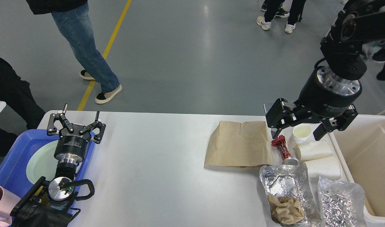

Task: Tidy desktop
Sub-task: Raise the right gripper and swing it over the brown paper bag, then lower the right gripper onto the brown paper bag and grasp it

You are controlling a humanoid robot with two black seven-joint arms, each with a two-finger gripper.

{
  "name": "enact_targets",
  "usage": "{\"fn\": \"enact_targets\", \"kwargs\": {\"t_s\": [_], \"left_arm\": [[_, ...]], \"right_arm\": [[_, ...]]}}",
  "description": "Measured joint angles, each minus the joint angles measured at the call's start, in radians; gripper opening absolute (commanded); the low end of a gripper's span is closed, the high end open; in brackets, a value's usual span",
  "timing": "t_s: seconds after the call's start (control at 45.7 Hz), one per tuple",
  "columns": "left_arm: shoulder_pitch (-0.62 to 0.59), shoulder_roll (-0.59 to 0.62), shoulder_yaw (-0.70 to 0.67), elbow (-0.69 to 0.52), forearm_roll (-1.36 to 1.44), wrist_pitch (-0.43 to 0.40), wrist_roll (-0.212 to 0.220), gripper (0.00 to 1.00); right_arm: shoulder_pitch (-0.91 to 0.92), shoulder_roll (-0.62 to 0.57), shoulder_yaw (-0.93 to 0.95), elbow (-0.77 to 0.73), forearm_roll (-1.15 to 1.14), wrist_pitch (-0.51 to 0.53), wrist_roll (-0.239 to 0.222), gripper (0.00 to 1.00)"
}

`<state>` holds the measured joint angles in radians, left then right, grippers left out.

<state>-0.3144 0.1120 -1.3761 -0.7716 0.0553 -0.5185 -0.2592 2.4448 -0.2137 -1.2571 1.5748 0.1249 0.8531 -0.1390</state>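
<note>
The white desktop [154,164] spans the view. On its right side lie a brown paper bag [239,143], a crushed red can [283,148], an upright white paper cup [301,131], two paper cups on their sides [315,150], and two foil bags [285,186], the nearer one with crumpled brown paper in it. My right gripper [295,130] hangs open above the upright cup and the can, nothing between its fingers. My left gripper [80,115] stands open and empty over the table's left edge.
A blue tray [13,160] with a pale green plate [39,162] sits at the left edge. A cream-white bin [365,154] stands at the right edge. People stand on the grey floor beyond the table.
</note>
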Motion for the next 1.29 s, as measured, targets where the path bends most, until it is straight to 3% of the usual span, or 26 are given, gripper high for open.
{"fn": "enact_targets", "kwargs": {"t_s": [0.197, 0.503, 0.635, 0.919, 1.029, 1.291], "left_arm": [[0.000, 0.000, 0.000, 0.000, 0.000, 0.000, 0.000, 0.96], [0.000, 0.000, 0.000, 0.000, 0.000, 0.000, 0.000, 0.96], [0.000, -0.001, 0.003, 0.000, 0.000, 0.000, 0.000, 0.96], [0.000, -0.001, 0.003, 0.000, 0.000, 0.000, 0.000, 0.96], [0.000, -0.001, 0.003, 0.000, 0.000, 0.000, 0.000, 0.96], [0.000, -0.001, 0.003, 0.000, 0.000, 0.000, 0.000, 0.96]], "right_arm": [[-0.115, -0.002, 0.005, -0.076, 0.041, -0.034, 0.001, 1.00], [-0.473, 0.039, 0.045, -0.406, 0.236, -0.150, 0.002, 1.00], [-0.636, 0.084, 0.073, -0.553, 0.161, -0.196, 0.008, 1.00], [-1.063, 0.132, 0.271, -1.030, -0.064, -0.209, 0.019, 1.00], [-1.128, 0.148, 0.292, -1.084, -0.073, -0.240, 0.019, 1.00], [-1.210, 0.169, 0.291, -1.087, -0.133, -0.469, 0.017, 1.00]]}}
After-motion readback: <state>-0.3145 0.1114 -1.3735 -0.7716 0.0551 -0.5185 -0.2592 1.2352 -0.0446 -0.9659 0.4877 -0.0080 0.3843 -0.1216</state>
